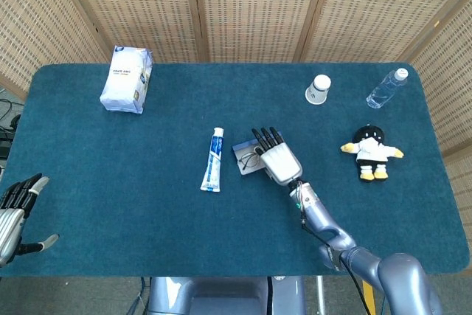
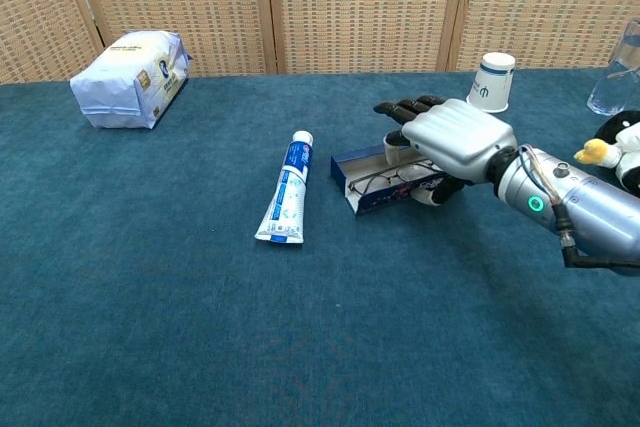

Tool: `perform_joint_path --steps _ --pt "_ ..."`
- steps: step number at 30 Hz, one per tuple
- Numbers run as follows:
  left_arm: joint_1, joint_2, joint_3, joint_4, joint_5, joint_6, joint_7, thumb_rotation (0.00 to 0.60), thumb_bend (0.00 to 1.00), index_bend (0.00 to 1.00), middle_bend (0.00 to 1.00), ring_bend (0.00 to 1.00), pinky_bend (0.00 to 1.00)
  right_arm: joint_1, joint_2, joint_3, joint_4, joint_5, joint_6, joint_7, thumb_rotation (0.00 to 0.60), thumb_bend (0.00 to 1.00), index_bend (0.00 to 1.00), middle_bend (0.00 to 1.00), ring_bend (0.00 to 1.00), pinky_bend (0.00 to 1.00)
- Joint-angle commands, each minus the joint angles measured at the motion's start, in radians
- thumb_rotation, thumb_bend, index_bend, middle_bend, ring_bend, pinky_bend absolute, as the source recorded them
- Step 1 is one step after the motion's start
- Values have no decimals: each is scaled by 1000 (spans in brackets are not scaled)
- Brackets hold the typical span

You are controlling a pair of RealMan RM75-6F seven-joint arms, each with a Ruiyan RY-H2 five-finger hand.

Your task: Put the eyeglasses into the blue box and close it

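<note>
My right hand (image 2: 452, 137) has its thumb and fingers around the open blue box (image 2: 372, 184), glasses (image 2: 388, 181) inside, so next I press it shut.

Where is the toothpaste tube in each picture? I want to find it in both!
Head view: the toothpaste tube lies near the middle of the table, a bit left of centre, cap pointing away from the robot.
Chest view: the toothpaste tube lies left of centre, cap pointing toward the wicker wall.
Shared landmark: in both views the blue box sits just to the tube's right.
</note>
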Motion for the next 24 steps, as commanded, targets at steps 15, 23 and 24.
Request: perform_joint_path --steps 15,23,24 --pt "1 -4 3 -5 2 0 12 600 97 0 0 0 0 -19 79 -74 -57 -56 26 13 600 672 675 46 0 87" --pt "5 -1 10 -5 21 8 6 600 96 0 0 0 0 -74 258 -145 -248 -137 127 14 600 672 681 60 0 101" --pt "6 0 12 -5 26 10 6 600 96 0 0 0 0 -85 291 -161 -280 -153 143 10 600 672 681 61 0 101"
